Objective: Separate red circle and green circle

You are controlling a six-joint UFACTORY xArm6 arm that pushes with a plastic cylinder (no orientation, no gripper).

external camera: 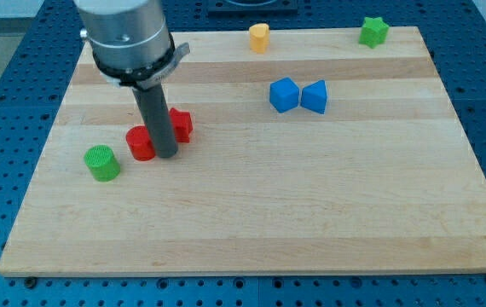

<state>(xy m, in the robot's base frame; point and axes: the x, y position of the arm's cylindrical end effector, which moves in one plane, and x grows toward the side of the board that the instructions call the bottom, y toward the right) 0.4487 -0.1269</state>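
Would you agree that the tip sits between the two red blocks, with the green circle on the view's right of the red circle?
Not quite: in the camera view the green circle lies to the view's left of the red circle, slightly lower and apart from it. The rest holds: my tip is between the red circle and the other red block.

My tip [167, 154] touches the red circle [141, 143] (right side); the green circle [101, 163] sits near, lower left.
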